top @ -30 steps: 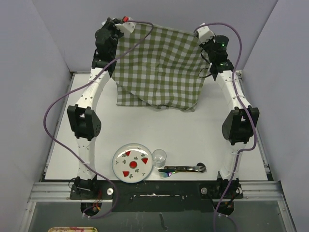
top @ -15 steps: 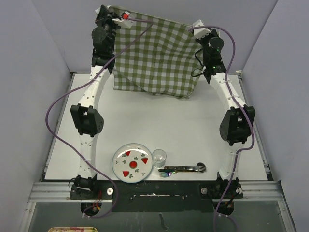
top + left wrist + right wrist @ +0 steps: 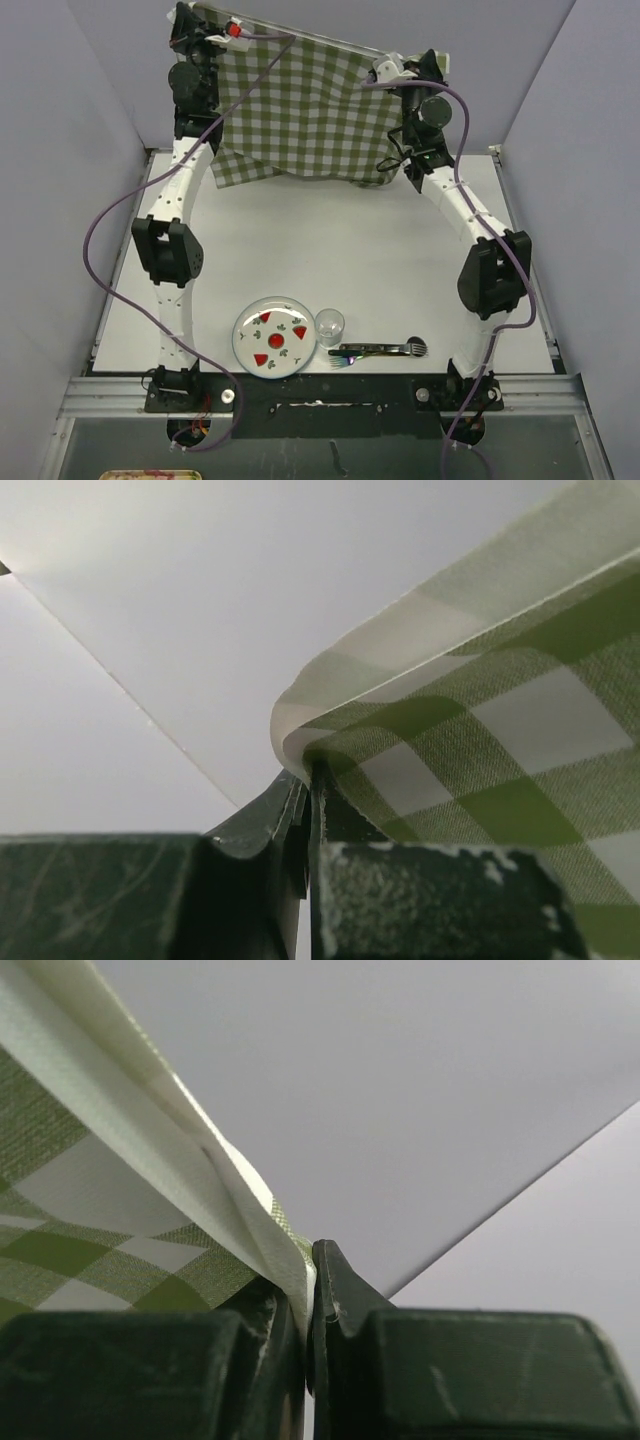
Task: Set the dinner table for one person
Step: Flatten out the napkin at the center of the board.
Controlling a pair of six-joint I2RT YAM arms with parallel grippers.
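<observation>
Bare worktop (image 3: 350, 250) in the middle: open lane between the two arms, from the cloth's lower edge to the dish row.

Back strip is blocked. Checked cloth (image 3: 300, 110) hangs like a curtain across the far end, top corners pinched in left tool (image 3: 305, 778) and right tool (image 3: 309, 1260) (both clamped on fabric, neither free). Hem hangs low over the far edge; can't tell if it touches.

Obstacles along the near edge: plate (image 3: 272, 338), glass (image 3: 330, 324) just beside its right rim, cutlery (image 3: 378, 350) lying flat right of that.

Left elbow (image 3: 165, 250) and right elbow (image 3: 492, 275) flank the lane, and the enclosure walls (image 3: 60, 200) close both sides.
</observation>
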